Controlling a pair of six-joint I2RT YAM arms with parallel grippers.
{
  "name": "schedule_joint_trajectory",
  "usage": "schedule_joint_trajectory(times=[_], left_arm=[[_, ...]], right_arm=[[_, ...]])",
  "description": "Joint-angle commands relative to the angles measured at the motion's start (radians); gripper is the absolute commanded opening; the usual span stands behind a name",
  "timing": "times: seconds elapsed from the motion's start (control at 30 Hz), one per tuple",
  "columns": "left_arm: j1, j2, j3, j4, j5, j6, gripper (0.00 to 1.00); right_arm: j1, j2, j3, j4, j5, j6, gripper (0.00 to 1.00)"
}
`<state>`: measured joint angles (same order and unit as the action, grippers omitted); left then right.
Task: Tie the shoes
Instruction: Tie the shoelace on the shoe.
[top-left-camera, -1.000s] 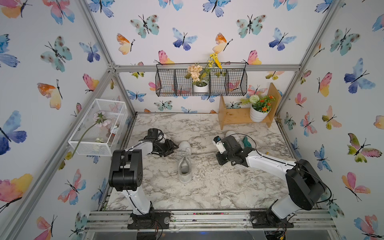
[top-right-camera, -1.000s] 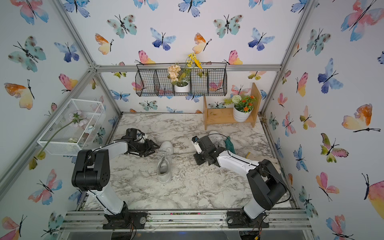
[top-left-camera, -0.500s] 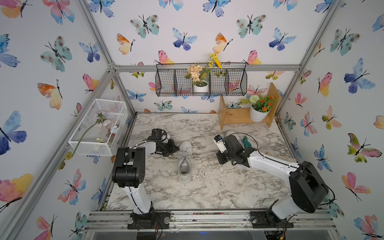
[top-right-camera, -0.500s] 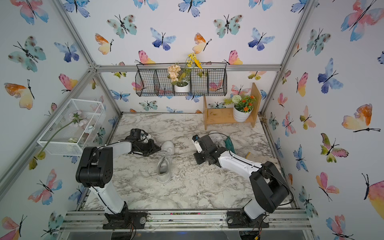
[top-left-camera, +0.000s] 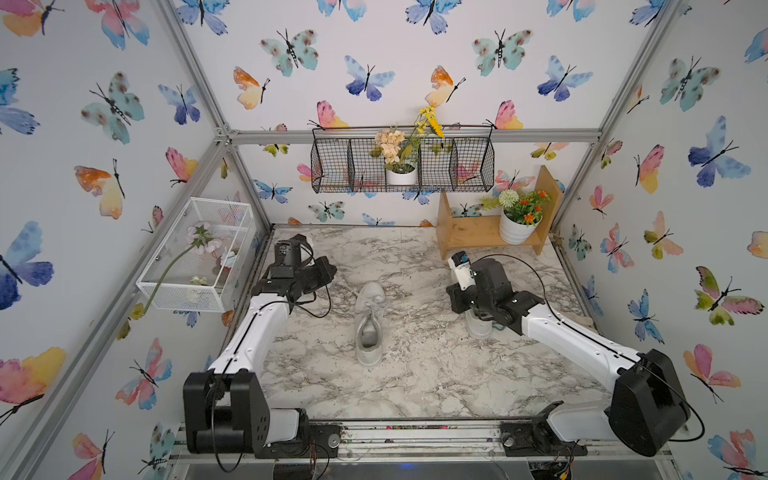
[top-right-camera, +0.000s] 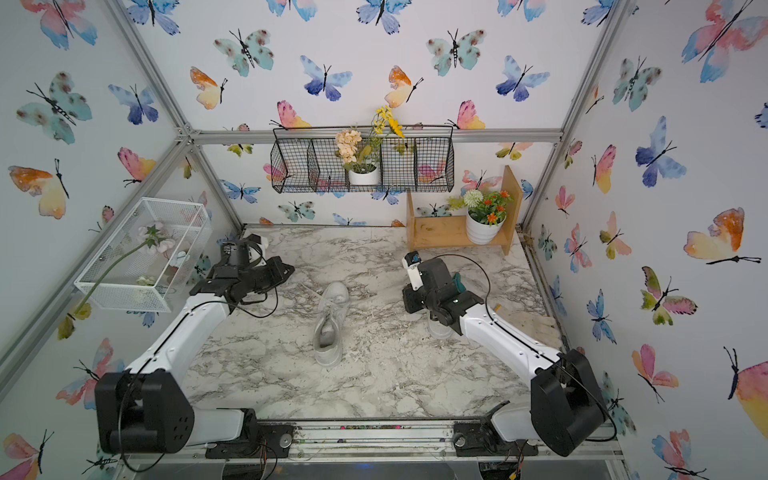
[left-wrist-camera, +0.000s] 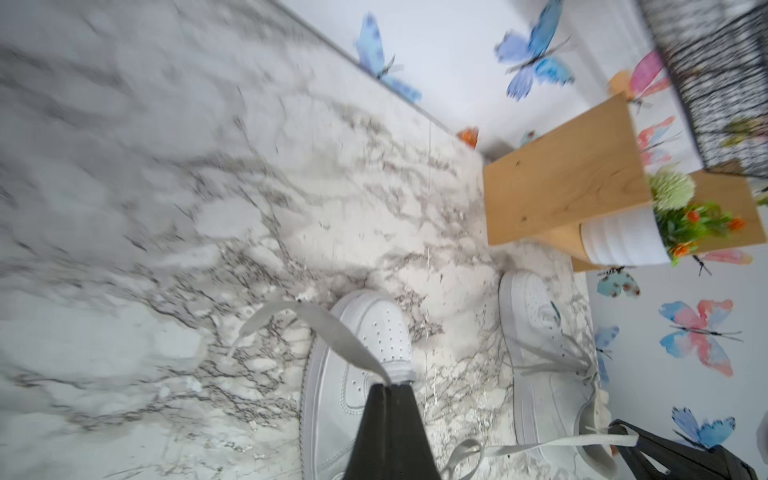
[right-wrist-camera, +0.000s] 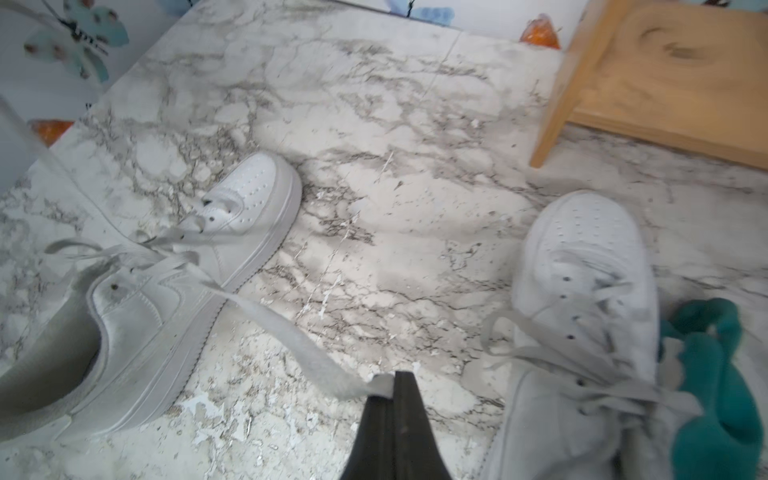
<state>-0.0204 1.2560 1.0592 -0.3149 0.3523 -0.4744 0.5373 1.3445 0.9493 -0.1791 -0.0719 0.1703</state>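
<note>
Of the shoes, one white sneaker (top-left-camera: 369, 324) lies mid-table, toe toward the back wall, its laces loose. The other shoe (top-left-camera: 477, 326) stands mostly hidden under my right arm. My left gripper (top-left-camera: 332, 267) is left of the middle shoe's toe. In the left wrist view it (left-wrist-camera: 390, 386) is shut on a flat white lace (left-wrist-camera: 332, 328) above that shoe (left-wrist-camera: 374, 328). My right gripper (top-left-camera: 452, 298) is shut too. The right wrist view shows it (right-wrist-camera: 392, 375) pinching the end of another lace (right-wrist-camera: 274, 320) that runs back to the middle shoe (right-wrist-camera: 166, 291).
A teal-green glove (right-wrist-camera: 723, 374) lies against the right-hand shoe (right-wrist-camera: 582, 282). A wooden shelf (top-left-camera: 478, 235) with a white flower pot (top-left-camera: 517, 230) stands back right. A white wire box (top-left-camera: 195, 253) hangs on the left wall, a black wire basket (top-left-camera: 403, 166) on the back wall.
My left gripper has shut on a lace and drawn back from the middle shoe toward the back left. The right gripper stayed shut and shifted slightly right.
</note>
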Motion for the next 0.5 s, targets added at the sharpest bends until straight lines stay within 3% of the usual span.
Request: schedule_joint_trajectory(times=[0.0, 0.23, 0.47], left_arm=[[0.03, -0.12, 0.016, -0.086, -0.174, 0.042, 0.0], [0.11, -0.251, 0.033, -0.205, -0.343, 0.077, 0.0], [0.18, -0.288, -0.041, -0.23, -0.371, 0.077, 0.0]], right_arm=[[-0.068, -0.046, -0.028, 0.017, -0.068, 0.028, 0.02], [-0.214, -0.083, -0.063, -0.006, -0.094, 0.065, 0.02], [-0.255, -0.052, -0.09, -0.037, -0.024, 0.084, 0.02]])
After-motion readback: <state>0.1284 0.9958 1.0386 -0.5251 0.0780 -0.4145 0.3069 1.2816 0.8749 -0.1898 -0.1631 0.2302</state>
